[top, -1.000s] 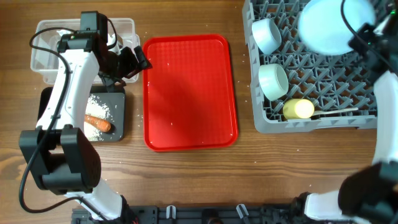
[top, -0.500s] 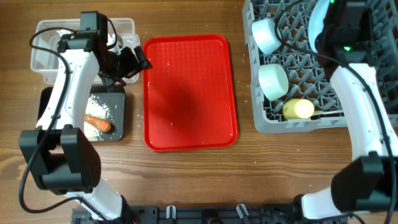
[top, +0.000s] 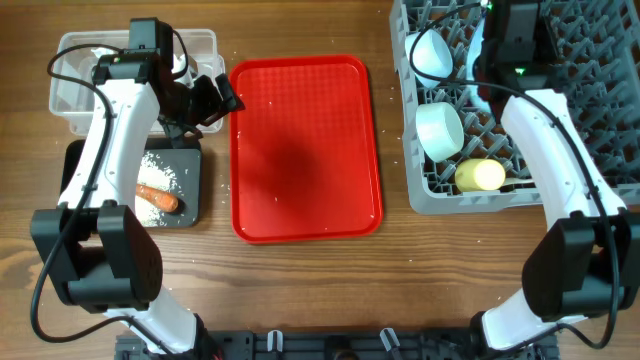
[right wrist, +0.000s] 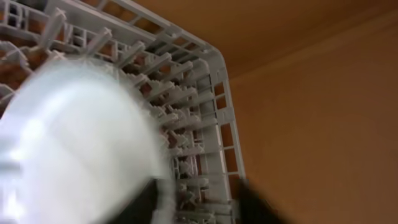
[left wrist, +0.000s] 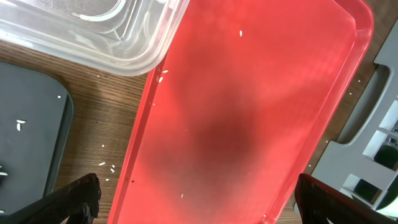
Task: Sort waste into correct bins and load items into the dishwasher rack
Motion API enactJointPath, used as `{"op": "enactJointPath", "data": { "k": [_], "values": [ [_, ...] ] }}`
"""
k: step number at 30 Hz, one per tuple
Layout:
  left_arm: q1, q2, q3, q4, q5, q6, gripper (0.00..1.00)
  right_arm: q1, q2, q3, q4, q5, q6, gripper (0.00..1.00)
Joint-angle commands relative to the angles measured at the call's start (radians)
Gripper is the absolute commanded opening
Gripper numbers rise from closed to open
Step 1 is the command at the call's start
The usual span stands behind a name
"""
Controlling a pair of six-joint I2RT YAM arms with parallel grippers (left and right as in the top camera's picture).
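Observation:
The grey dishwasher rack holds two pale bowls, a yellow cup and a white spoon. In the right wrist view the pale blue plate stands blurred among the rack's pegs. My right gripper is open, with the plate's rim by its left finger and rack showing in the gap. My left gripper hangs wide open and empty over the red tray's far-left edge. A carrot piece and rice lie on the black tray.
The red serving tray lies in the middle with a few rice grains on it. The clear tub sits at the back left, behind the black tray. My right arm crosses above the rack. Loose grains dot the wood beside the tray.
My right arm has swung left over the rack, carrying the plate from face-up to standing on edge among the pegs. Its jaws have parted from shut. The left arm has not moved.

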Motion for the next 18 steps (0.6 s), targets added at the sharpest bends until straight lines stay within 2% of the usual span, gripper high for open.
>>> {"op": "enactJointPath", "data": {
  "k": [1, 3, 4, 6, 10, 12, 16, 18],
  "values": [
    [0.001, -0.011, 0.003, 0.000, -0.002, -0.002, 1.00, 0.016, 0.017, -0.001, 0.002, -0.007, 0.005, 0.81],
    [0.001, -0.011, 0.003, 0.000, -0.002, -0.002, 1.00, 0.016, 0.013, -0.001, 0.000, -0.006, 0.071, 0.94],
    [0.001, -0.011, 0.003, 0.000, -0.002, -0.002, 1.00, 0.016, 0.006, -0.001, -0.011, -0.007, 0.114, 0.96],
    [0.001, -0.011, 0.003, 0.000, -0.002, -0.002, 1.00, 0.016, -0.043, -0.001, -0.074, -0.013, 0.227, 0.99],
    [0.001, -0.011, 0.003, 0.000, -0.002, -0.002, 1.00, 0.016, -0.227, -0.001, -0.243, -0.208, 0.352, 1.00],
    [0.001, -0.011, 0.003, 0.000, -0.002, -0.002, 1.00, 0.016, -0.360, -0.001, -0.324, -0.430, 0.438, 1.00],
    [0.001, -0.011, 0.003, 0.000, -0.002, -0.002, 1.00, 0.016, -0.522, -0.001, -0.452, -0.865, 0.439, 1.00],
    [0.001, -0.011, 0.003, 0.000, -0.002, -0.002, 1.00, 0.016, -0.564, -0.001, -0.515, -1.009, 0.440, 1.00]
  ]
}}
